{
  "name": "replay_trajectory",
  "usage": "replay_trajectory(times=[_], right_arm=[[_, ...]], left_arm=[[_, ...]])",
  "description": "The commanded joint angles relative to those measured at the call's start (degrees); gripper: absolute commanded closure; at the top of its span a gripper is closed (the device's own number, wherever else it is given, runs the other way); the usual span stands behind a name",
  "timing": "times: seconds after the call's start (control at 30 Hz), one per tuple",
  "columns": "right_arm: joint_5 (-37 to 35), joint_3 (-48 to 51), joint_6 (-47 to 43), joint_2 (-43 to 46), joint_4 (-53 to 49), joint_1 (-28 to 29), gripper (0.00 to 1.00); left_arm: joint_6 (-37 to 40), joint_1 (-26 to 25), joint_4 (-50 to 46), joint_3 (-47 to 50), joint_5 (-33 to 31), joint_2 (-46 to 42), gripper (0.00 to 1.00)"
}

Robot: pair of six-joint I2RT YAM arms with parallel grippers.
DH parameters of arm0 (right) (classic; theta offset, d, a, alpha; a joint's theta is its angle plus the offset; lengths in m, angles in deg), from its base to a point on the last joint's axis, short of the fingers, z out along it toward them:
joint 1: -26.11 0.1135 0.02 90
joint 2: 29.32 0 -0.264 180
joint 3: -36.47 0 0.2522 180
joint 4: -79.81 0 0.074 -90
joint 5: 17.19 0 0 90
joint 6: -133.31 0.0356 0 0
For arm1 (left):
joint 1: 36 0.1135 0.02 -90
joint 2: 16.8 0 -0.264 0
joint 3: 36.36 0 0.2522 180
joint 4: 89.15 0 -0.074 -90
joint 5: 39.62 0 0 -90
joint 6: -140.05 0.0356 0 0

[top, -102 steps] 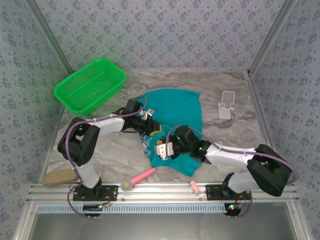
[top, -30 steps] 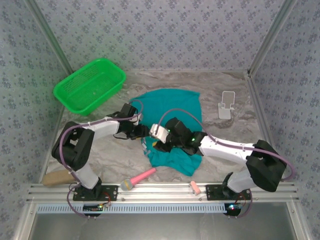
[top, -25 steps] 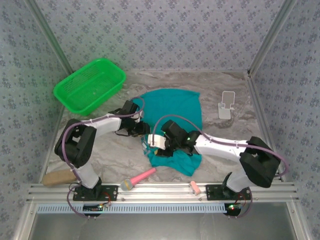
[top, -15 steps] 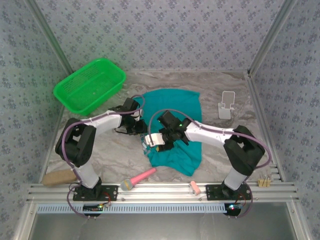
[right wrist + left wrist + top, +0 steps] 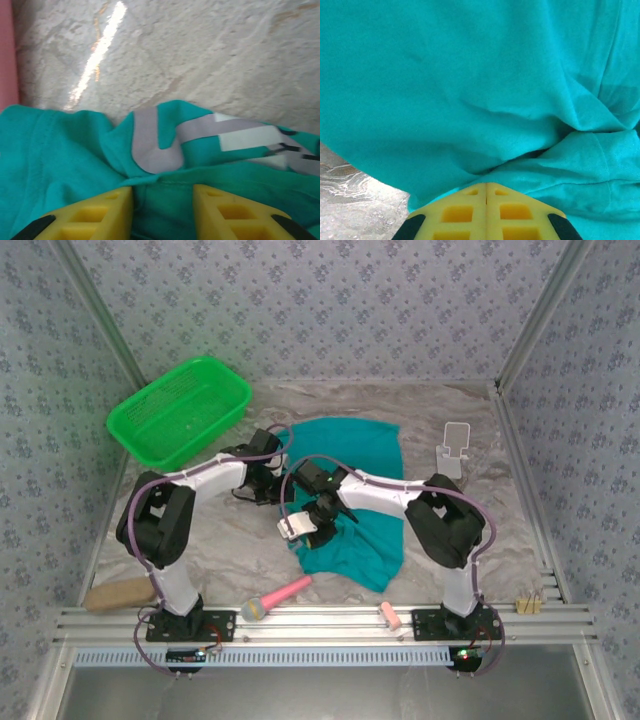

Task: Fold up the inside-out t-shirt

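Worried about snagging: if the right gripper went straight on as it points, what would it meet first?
The teal t-shirt: the right gripper straddles it with open jaws, and its grey-printed fold lies right ahead, marbled table beyond.

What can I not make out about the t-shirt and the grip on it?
Left wrist view: whether the shut left tool pinches the t-shirt; cloth bunches at its tips.
Right wrist view: the grey print is unreadable, partly folded under and blurred.
Top view: its sleeves and collar, covered by the right arm and bunched cloth.
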Motion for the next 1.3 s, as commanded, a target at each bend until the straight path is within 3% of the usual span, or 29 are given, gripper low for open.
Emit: replay_trajectory(times=[0.0, 0.3, 0.43, 0.6, 0.7, 1.03, 1.13, 1.2, 1.27], right_arm=[[2.1, -2.9, -2.8, -1.3, -10.6, 0.2, 0.64], [1.4, -5.1, -1.7, -3.5, -13.9, 0.9, 0.73], [-0.6, -3.7, -1.9, -2.7, -11.3, 1.6, 0.86], [-0.1, 0.0, -3.6, 2.0, -7.2, 1.7, 0.96], [0.5, 2.2, -3.8, 5.9, -4.3, 1.6, 1.0], [-3.1, 5.4, -4.0, 14.4, -0.7, 2.6, 1.0], [-5.7, 9.1, -5.4, 16.9, 3.8, 3.9, 1.0], [-5.1, 11.0, -7.4, 16.6, 5.8, 6.0, 1.0], [-2.3, 10.5, -7.4, 14.8, 4.7, 8.9, 0.99]], left_arm=[[1.2, 0.2, -2.3, -1.8, 1.2, 0.5, 1.0], [0.6, 0.3, -2.0, -2.7, 3.3, 0.2, 1.0], [1.4, 0.5, -1.8, -1.5, 2.5, -0.9, 0.69], [2.8, 0.8, -2.2, -0.2, 1.6, -1.4, 0.61], [2.6, 0.4, -1.7, -0.3, 1.6, -0.6, 0.6], [-2.3, -0.4, 2.5, 0.5, 0.4, 1.5, 0.65], [-3.3, -0.3, 2.5, 0.8, 0.3, 1.7, 0.76], [-3.8, -0.3, 2.6, 1.0, -0.2, 1.6, 0.85], [-4.0, -0.1, 2.8, 1.2, -0.6, 1.4, 0.87]])
